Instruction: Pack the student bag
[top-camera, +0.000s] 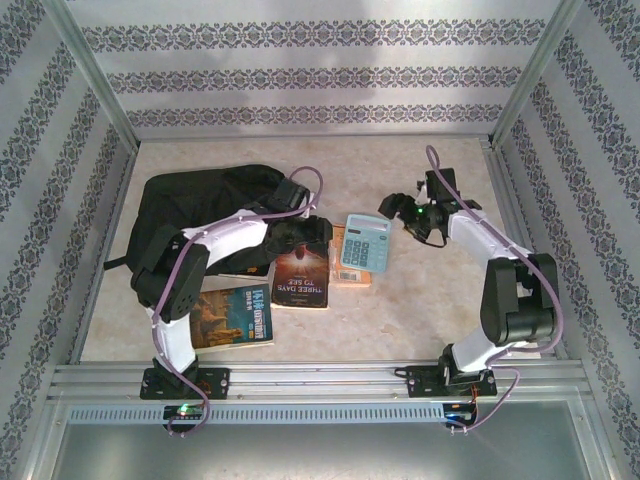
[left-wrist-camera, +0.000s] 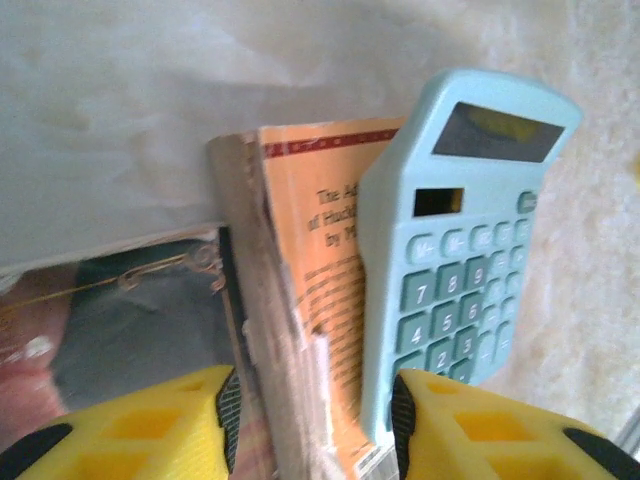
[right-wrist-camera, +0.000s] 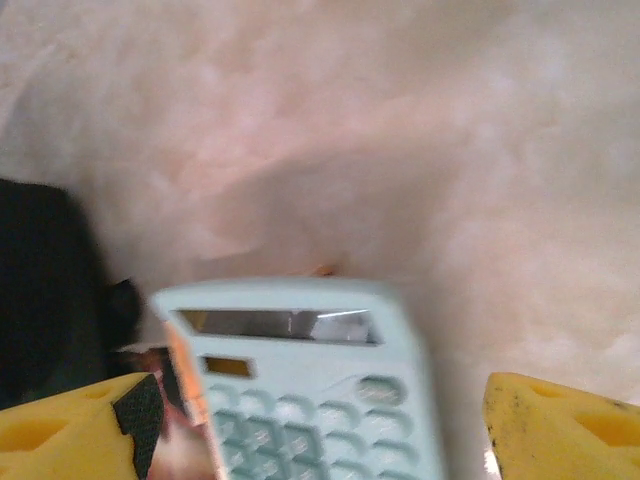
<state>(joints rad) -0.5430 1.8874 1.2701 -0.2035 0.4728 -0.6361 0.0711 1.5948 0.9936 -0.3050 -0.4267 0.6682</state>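
Bag (top-camera: 200, 205) is parked right behind the left gripper (top-camera: 310, 235), jaws partly open above the books, holding nothing; right gripper (top-camera: 398, 210) is spread wide, farther off.

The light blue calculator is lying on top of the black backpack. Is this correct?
Not quite. The light blue calculator is lying on top of the orange book, not on the black backpack. The left wrist view shows it.
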